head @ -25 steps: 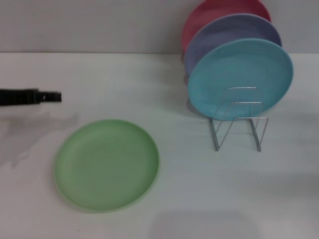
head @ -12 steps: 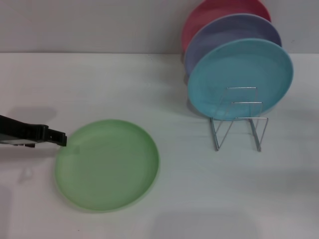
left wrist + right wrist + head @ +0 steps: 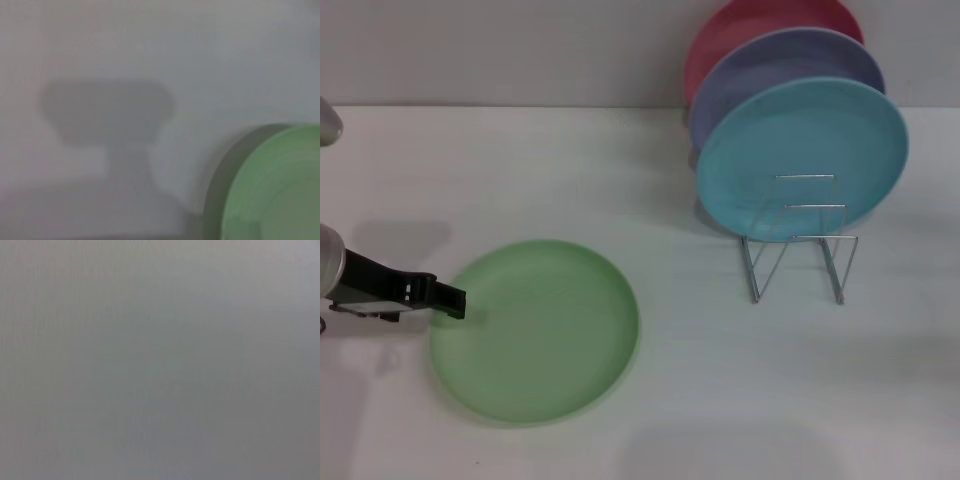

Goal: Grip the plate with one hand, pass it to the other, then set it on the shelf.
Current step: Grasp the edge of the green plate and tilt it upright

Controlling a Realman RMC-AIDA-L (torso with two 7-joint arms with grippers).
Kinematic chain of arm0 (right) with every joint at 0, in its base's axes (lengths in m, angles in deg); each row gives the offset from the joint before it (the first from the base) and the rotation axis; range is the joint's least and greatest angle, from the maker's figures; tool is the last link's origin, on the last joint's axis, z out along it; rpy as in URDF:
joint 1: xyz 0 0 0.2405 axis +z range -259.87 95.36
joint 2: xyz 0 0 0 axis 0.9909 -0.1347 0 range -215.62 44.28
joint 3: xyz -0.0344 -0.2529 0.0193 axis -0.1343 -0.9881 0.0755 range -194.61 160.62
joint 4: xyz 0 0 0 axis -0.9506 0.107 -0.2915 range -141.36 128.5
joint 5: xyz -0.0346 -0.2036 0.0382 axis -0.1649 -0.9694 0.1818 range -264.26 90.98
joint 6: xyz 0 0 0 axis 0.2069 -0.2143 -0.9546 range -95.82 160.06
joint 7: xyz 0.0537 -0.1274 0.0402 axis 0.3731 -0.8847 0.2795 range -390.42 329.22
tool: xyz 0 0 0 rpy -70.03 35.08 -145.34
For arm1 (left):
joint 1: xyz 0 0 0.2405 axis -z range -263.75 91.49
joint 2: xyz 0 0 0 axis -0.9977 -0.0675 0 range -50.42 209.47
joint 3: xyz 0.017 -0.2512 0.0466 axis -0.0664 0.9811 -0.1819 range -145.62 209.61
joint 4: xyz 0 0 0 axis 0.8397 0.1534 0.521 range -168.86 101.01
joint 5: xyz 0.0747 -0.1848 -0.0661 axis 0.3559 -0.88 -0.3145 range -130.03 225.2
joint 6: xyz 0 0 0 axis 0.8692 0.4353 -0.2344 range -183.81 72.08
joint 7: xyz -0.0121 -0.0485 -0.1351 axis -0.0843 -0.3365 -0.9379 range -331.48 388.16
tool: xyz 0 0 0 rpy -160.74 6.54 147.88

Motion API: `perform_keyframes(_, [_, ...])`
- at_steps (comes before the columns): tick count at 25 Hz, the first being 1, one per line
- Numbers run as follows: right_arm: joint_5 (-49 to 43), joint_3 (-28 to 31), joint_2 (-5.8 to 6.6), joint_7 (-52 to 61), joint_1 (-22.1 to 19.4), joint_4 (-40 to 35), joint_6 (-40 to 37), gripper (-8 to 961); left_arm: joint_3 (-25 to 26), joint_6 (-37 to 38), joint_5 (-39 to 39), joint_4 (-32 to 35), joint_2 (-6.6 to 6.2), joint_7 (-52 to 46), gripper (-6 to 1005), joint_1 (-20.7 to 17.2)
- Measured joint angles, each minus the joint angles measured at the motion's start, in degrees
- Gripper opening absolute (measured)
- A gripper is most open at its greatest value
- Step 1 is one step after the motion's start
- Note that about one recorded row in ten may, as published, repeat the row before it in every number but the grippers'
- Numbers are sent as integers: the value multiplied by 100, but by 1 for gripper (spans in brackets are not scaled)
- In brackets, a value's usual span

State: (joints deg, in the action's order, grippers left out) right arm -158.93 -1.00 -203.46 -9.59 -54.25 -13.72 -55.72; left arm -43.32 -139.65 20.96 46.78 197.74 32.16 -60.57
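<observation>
The green plate (image 3: 535,330) lies flat on the white worktop (image 3: 520,170). The left end effector (image 3: 448,301) meets its left rim; finger state cannot be told.

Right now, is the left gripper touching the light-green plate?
Cannot tell. In the head view the left gripper overlaps the plate at its left rim, but contact or a gap isn't plain; the left wrist view shows no fingers.

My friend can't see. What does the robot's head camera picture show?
A light-green plate lies flat on a white table, with the left gripper at its left edge. To the right, a wire shelf holds turquoise, lavender and pink plates upright.
</observation>
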Motion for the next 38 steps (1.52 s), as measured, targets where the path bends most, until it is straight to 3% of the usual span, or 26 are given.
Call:
perform_keyframes(24, [5, 0, 30, -18, 56, 0, 3, 726, -378, 218, 97, -488, 6, -88, 825, 142])
perform_keyframes(38, [5, 0, 20, -1, 26, -1, -106, 726, -492, 233, 301, -736, 4, -76, 694, 282])
